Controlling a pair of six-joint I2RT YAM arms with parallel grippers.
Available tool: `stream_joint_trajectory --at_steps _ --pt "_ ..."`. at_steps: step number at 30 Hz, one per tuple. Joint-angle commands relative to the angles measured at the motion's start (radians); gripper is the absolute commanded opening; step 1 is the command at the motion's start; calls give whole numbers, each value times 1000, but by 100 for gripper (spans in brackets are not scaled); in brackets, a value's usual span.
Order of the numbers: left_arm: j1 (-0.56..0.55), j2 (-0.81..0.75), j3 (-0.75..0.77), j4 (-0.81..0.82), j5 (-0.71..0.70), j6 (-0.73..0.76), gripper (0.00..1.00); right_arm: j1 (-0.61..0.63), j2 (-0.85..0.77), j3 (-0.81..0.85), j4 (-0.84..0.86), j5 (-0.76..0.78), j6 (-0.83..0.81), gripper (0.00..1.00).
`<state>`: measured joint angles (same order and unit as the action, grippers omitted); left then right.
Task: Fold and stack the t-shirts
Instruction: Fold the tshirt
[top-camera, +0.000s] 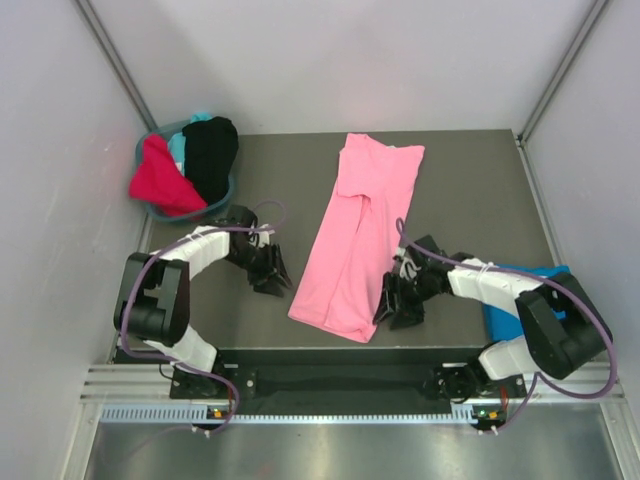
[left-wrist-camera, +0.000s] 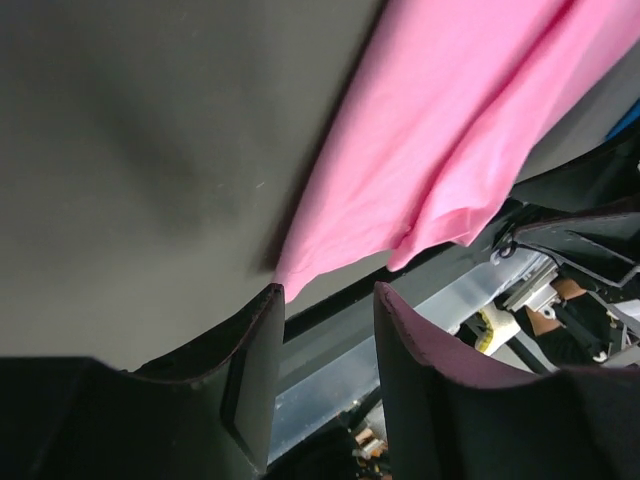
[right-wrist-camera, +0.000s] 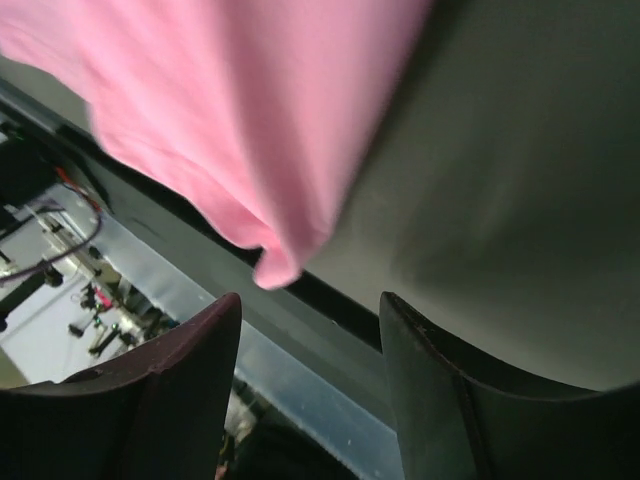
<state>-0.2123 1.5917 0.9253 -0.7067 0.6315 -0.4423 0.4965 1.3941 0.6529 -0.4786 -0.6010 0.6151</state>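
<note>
Top external view, item: pink t-shirt (top-camera: 355, 240), folded lengthwise into a long strip, smooth apart from a crease near its middle. It lies flat on the tabletop (top-camera: 470, 190) between the two sets of jaws, with a near hem corner just ahead of each. Left gripper (top-camera: 272, 272) and right gripper (top-camera: 397, 305): jaws partly open and holding nothing, set low at either hem corner, apparently to pinch both for the next fold. Other tees (top-camera: 195, 160), red, teal and black, are heaped in a basket (top-camera: 150, 205) well beyond the left jaws.
</note>
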Motion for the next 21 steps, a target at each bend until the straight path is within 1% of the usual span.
stream_joint_trajectory --at_steps 1,2,8,17,21 --pt "-2 -38 -52 41 7 -33 45 59 -36 -79 49 -22 112 57" --pt "-2 -36 -78 56 8 -42 46 66 -38 -103 79 -22 123 57" --pt "-15 -29 -147 124 20 -81 46 89 -21 -127 112 -13 141 55" --pt "-30 4 -141 145 19 -76 47 89 12 -88 130 -7 152 54" --pt "-41 11 -144 139 16 -64 45 88 45 -64 140 0 166 53"
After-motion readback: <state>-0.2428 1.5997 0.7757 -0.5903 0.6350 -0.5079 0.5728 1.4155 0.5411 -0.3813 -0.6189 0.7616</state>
